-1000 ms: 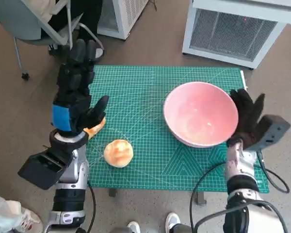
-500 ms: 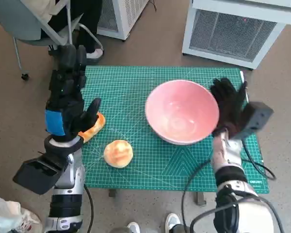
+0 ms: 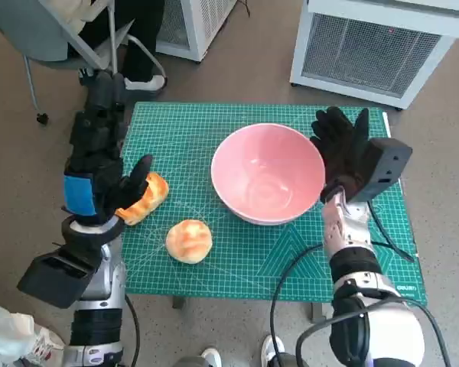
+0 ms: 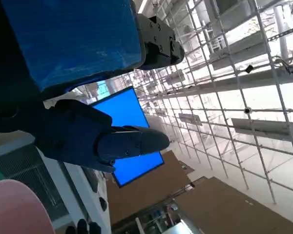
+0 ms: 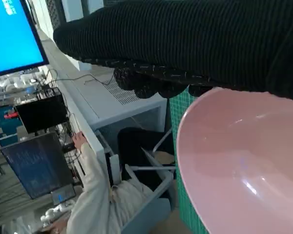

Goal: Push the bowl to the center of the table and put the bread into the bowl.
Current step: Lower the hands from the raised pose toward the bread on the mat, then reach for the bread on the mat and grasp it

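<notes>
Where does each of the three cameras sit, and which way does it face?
Head view: on the head, facing steeply down at the green cutting mat; both forearms show.
Left wrist view: behind the blue-taped left robot hand, tilted up at a ceiling grid.
Right wrist view: behind the gloved right robot hand, facing a seated person.
All share the round pink bowl.

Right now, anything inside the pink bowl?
The pink bowl shows only bare interior; both breads, the long bread and the round bun, lie on the green mat. Beneath the bowl is hidden.
</notes>
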Robot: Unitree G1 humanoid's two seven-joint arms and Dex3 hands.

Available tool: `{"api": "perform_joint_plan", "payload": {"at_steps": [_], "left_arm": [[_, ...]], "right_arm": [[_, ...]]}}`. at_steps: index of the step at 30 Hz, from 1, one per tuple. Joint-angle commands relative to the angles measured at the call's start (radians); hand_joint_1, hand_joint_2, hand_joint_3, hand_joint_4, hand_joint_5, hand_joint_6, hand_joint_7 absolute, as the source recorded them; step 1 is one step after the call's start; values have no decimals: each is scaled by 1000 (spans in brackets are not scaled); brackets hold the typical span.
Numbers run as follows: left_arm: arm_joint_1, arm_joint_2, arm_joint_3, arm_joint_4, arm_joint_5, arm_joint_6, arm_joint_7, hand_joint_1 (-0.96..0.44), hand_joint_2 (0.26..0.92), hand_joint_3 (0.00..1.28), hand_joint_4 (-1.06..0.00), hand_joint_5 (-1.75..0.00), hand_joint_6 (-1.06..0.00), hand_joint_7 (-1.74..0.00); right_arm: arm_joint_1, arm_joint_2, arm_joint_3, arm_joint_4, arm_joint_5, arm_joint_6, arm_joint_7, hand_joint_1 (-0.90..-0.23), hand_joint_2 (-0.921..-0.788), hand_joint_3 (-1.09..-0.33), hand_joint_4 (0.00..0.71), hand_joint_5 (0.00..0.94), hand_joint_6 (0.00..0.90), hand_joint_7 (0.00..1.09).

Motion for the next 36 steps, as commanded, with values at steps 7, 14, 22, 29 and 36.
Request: {"api": "perform_joint_plan", "payload": {"at_steps": [7, 14, 22, 29, 36], "left_arm": [[23, 219, 34, 62, 94, 11, -75, -509, 921, 370, -197, -6, -280, -38], [11, 490, 25, 89, 186, 110, -221, -500, 921, 379, -211, -9, -281, -32], [-2, 692, -39, 44, 290, 291, -371, -511, 921, 223, -175, -5, -275, -20], [-49, 759, -123, 28, 389, 421, -438, -483, 910, 36, -143, -1, -275, -7], [-41, 735, -168, -4, 452, 472, -407, -452, 896, 4, -152, -5, -287, -9]], "right_arm": [[-29, -62, 22, -22, -28, -90, 26, -514, -921, -838, 218, 2, 265, 147], [-16, -99, 76, -79, -58, -289, 111, -540, -921, -845, 219, 2, 259, 140], [32, -105, 117, -202, -8, -580, 325, -551, -921, -821, 245, 12, 279, 153], [80, -114, 173, -329, 16, -733, 437, -560, -921, -800, 275, 20, 297, 164], [127, -125, 232, -456, 29, -790, 483, -571, -921, -794, 287, 20, 295, 165]]}}
